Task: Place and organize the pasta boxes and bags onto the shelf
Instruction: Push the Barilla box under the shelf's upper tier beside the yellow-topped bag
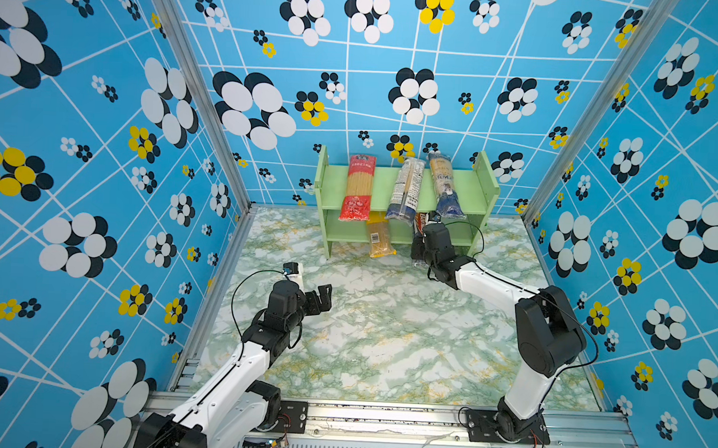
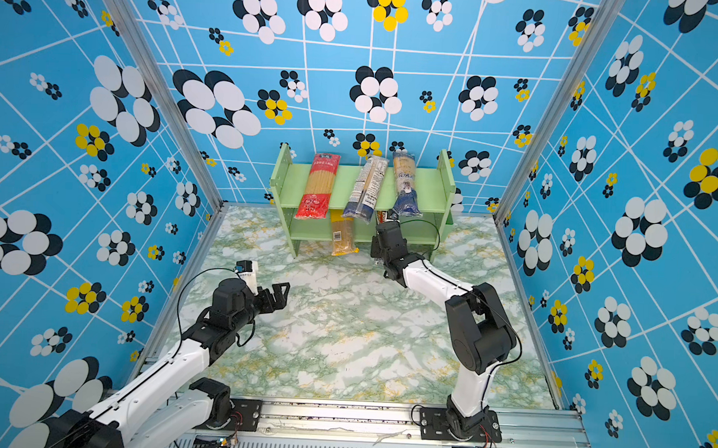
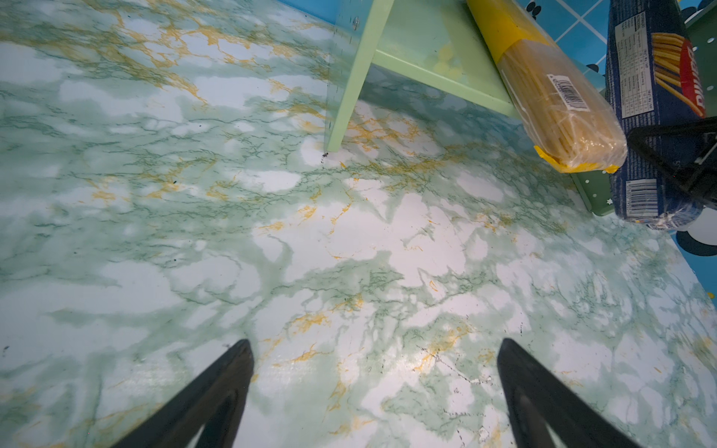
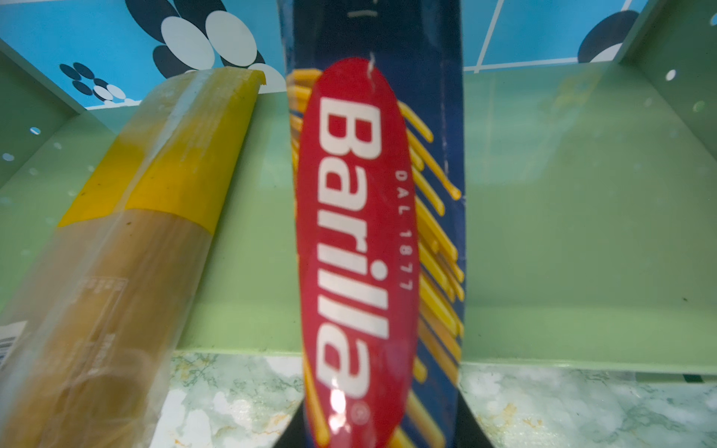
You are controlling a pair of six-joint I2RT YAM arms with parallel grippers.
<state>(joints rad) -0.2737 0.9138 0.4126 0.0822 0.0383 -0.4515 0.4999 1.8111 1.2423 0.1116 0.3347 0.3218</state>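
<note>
Both top views are set high at 6 o'clock, aimed down toward the pale-green wooden two-tier shelf (image 1: 334,186) at 12. Wrist views are held low and close; the dark blue cardboard Barilla box (image 4: 372,232) is shared by both.

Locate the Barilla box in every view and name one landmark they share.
Top view: Barilla box low in the shelf, right of centre, mostly hidden by the right arm.
Top view: same spot, only its logo end showing.
Left wrist: far right edge.
Right wrist: centre, running the full height.
Shared landmark: the yellow bag lying beside it.
</note>
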